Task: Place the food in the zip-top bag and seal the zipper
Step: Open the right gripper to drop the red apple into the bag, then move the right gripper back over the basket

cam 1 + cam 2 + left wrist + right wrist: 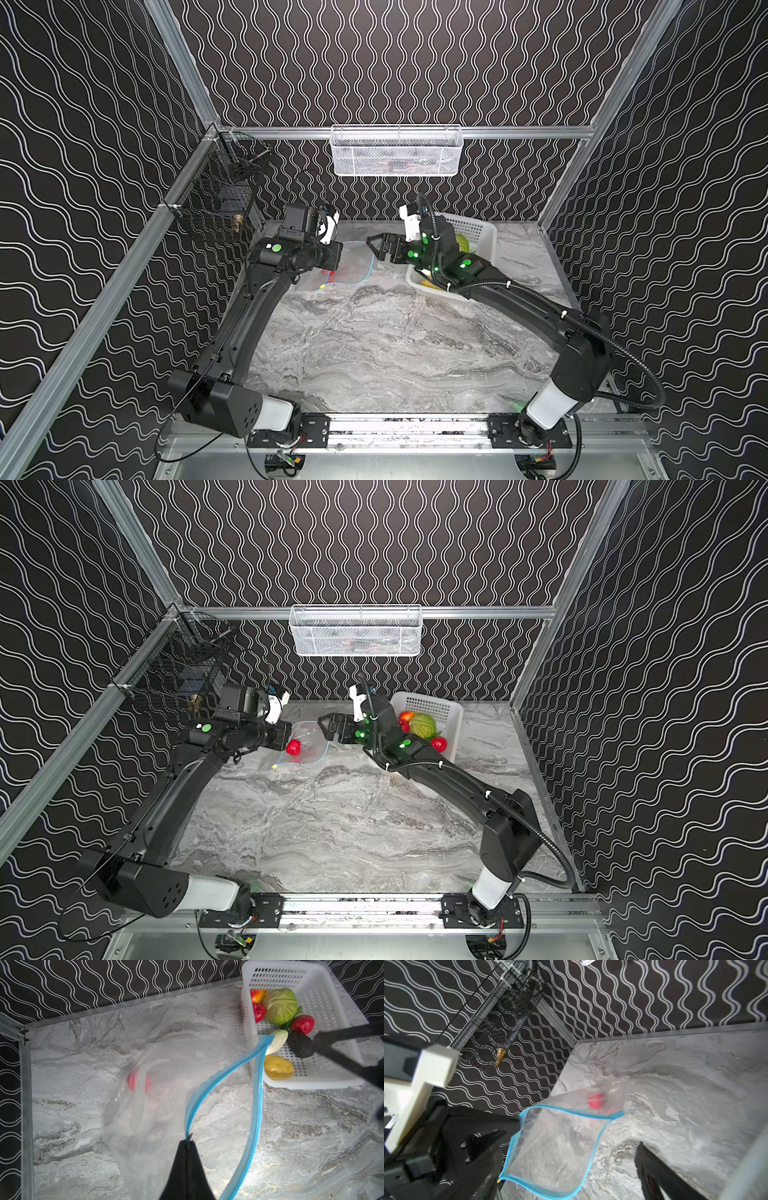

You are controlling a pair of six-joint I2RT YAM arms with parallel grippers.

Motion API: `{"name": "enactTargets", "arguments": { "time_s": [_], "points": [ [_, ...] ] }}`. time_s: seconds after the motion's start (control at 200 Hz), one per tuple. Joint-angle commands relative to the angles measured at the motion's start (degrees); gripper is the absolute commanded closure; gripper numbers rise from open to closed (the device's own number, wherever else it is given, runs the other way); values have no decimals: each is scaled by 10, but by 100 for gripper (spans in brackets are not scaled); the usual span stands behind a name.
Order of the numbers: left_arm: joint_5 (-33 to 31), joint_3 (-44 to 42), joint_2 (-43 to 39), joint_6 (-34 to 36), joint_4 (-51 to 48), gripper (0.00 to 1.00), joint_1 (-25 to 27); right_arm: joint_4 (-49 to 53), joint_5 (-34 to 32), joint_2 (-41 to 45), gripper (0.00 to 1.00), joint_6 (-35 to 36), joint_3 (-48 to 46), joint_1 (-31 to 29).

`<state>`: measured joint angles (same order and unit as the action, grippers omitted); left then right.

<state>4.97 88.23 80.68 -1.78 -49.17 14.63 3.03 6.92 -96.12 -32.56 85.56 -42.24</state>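
Bag of clear plastic is pinched at its blue strip by the left claw, jaws pressed together on it. The rest sags onto the table. One red fruit lies inside the bag. At the bag's gaping mouth hovers the right claw, jaws spread and empty. To the right of the bag stands the white basket holding the cabbage.

Clear glossy plastic bag, white perforated plastic basket, smooth marble-look tabletop
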Motion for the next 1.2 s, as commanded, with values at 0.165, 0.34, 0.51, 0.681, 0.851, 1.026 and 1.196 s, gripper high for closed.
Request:
{"name": "enactTargets", "arguments": {
  "time_s": [0.165,0.34,0.51,0.681,0.851,1.026,1.196],
  "points": [
    [-14,-11,1,3,21,100,-1,71,34,0,1,27,11,50],
    [-20,-29,-2,7,36,100,-1,121,21,-19,1,34,42,74],
    [-21,-13,5,22,33,100,-2,173,-80,-41,1,35,88,76],
    [-25,-20,-3,30,59,100,-2,171,-129,-51,1,86,103,77],
    [-19,-50,-8,27,72,100,-16,122,-92,-55,1,131,73,96],
    [36,-74,-16,-5,83,100,-73,104,-59,-79,1,150,69,133],
    [42,-60,-31,4,75,100,-88,259,-176,-201,1,163,233,134]
  ]
}}
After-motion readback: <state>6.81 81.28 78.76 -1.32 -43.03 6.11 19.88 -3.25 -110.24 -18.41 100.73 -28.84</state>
